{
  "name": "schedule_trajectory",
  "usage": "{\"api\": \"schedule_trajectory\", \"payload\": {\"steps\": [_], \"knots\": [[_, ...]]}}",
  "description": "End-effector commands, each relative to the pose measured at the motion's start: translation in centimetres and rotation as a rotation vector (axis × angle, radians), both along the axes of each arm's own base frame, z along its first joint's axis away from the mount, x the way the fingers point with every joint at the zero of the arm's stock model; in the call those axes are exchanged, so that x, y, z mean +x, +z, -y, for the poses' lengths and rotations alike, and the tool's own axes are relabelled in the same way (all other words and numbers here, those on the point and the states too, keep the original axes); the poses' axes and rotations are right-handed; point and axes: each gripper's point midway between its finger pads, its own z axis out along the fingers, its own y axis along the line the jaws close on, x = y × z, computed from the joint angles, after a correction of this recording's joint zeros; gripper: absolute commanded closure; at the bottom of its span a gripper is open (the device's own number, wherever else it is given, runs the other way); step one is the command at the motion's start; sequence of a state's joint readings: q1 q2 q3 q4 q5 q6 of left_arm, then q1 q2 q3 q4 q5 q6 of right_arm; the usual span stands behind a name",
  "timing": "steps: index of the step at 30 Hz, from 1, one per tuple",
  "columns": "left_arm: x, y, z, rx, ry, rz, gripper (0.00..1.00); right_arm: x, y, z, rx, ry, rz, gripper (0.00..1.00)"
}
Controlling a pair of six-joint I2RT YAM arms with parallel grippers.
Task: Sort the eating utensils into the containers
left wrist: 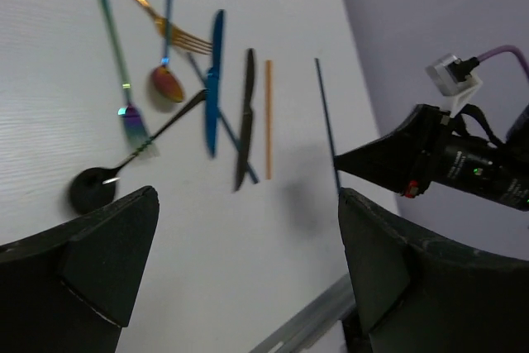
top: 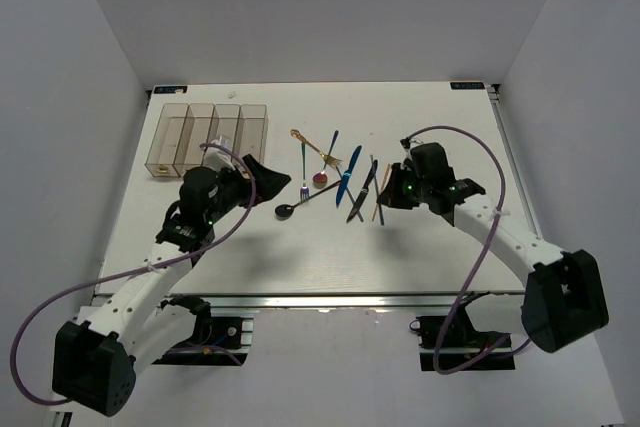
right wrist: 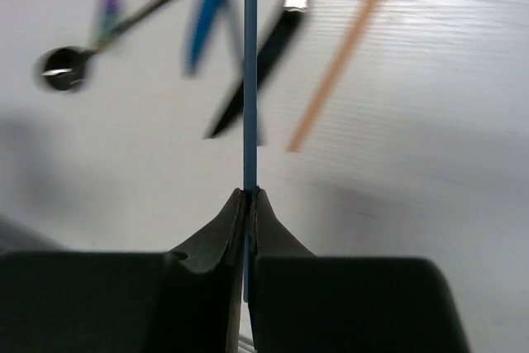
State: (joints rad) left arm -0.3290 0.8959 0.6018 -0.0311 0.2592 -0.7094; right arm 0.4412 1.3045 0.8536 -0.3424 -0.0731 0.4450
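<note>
I saw my right gripper point(right wrist: 249, 197) pinching a slim, straight grey-blue chopstick point(right wrist: 249, 64) near one end; my left gripper point(left wrist: 246, 204) gaped wide.

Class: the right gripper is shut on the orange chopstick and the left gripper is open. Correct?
One error: the right gripper is shut on the blue-grey chopstick; the orange chopstick lies on the table, as the right wrist view shows. The left gripper is open.
</note>
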Motion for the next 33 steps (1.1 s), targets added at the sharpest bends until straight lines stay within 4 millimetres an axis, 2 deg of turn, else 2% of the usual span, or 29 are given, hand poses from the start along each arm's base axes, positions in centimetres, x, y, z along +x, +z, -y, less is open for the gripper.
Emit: {"api": "schedule_trajectory", "payload": {"steps": [1, 2, 3, 4, 6, 9, 11, 12, 15, 19, 20, 23, 24, 25, 26, 27, 28, 29, 30, 31, 32, 33], "knots": [[-0.8, 4.8, 4.8, -0.239, -0.171, 0.115, 0.02, -2.4, 5.3, -6.2, 0.311, 0.224, 0.084, 1.0], [-1.0, 5.0, 5.4, -0.253, -0.187, 0.117, 0.02, -2.1, 7.1, -7.4, 0.378, 0.258, 0.15, 1.0], [-1.0, 5.6, 6.0, -0.278, -0.2, 0.138, 0.02, -2.8, 8.1, -8.2, 0.427, 0.292, 0.161, 1.0], [-1.2, 5.4, 6.9, -0.283, -0.222, 0.128, 0.02, -3.0, 9.6, -9.1, 0.471, 0.319, 0.203, 1.0], [-0.9, 5.4, 7.5, -0.283, -0.218, 0.128, 0.02, -3.1, 12.1, -10.3, 0.547, 0.345, 0.245, 1.0], [-1.0, 5.3, 8.5, -0.279, -0.23, 0.128, 0.02, -3.6, 13.9, -12.0, 0.597, 0.386, 0.271, 1.0], [-1.0, 5.4, 9.0, -0.279, -0.234, 0.133, 0.02, -4.1, 14.8, -13.8, 0.616, 0.436, 0.257, 1.0], [-0.9, 5.4, 9.0, -0.278, -0.23, 0.136, 0.02, -4.1, 14.8, -13.9, 0.618, 0.436, 0.254, 1.0], [-0.5, 5.1, 9.3, -0.263, -0.224, 0.129, 0.04, -5.1, 15.0, -16.1, 0.631, 0.487, 0.241, 1.0], [-0.3, 4.7, 9.6, -0.258, -0.231, 0.121, 0.11, -5.4, 15.3, -17.7, 0.638, 0.519, 0.235, 1.0], [-0.2, 4.5, 9.6, -0.252, -0.229, 0.118, 0.16, -5.4, 15.3, -17.9, 0.641, 0.522, 0.234, 1.0], [0.2, 3.8, 9.6, -0.214, -0.22, 0.102, 0.49, -5.6, 15.4, -18.5, 0.651, 0.531, 0.236, 1.0], [0.5, 4.0, 9.4, -0.203, -0.206, 0.105, 0.77, -5.4, 15.3, -18.6, 0.647, 0.526, 0.234, 1.0], [0.7, 3.2, 9.1, -0.172, -0.188, 0.077, 0.93, -5.3, 15.1, -18.5, 0.644, 0.518, 0.229, 1.0], [1.0, 2.7, 8.8, -0.12, -0.179, 0.079, 1.0, -5.0, 14.8, -18.4, 0.634, 0.502, 0.232, 1.0], [2.1, 4.2, 8.3, -0.09, -0.127, 0.111, 1.0, -4.9, 14.6, -18.2, 0.625, 0.485, 0.23, 0.97], [2.3, 2.7, 7.4, -0.007, -0.094, 0.056, 1.0, -4.5, 14.4, -17.9, 0.611, 0.46, 0.233, 0.85], [3.0, 2.5, 6.3, 0.095, -0.063, 0.081, 1.0, -3.8, 13.5, -17.3, 0.571, 0.406, 0.222, 0.72], [3.7, 2.3, 5.2, 0.171, -0.016, 0.074, 1.0, -3.3, 13.1, -16.3, 0.55, 0.371, 0.224, 0.44], [5.4, 2.4, 2.8, 0.303, 0.108, 0.052, 1.0, -2.8, 12.7, -15.6, 0.527, 0.341, 0.225, 0.24], [6.4, 2.4, 1.0, 0.444, 0.151, 0.07, 1.0, -2.0, 11.5, -14.4, 0.467, 0.275, 0.215, 0.11], [7.4, 2.3, -0.5, 0.527, 0.211, 0.051, 1.0, -1.3, 11.0, -13.0, 0.436, 0.223, 0.22, 0.11]]}}
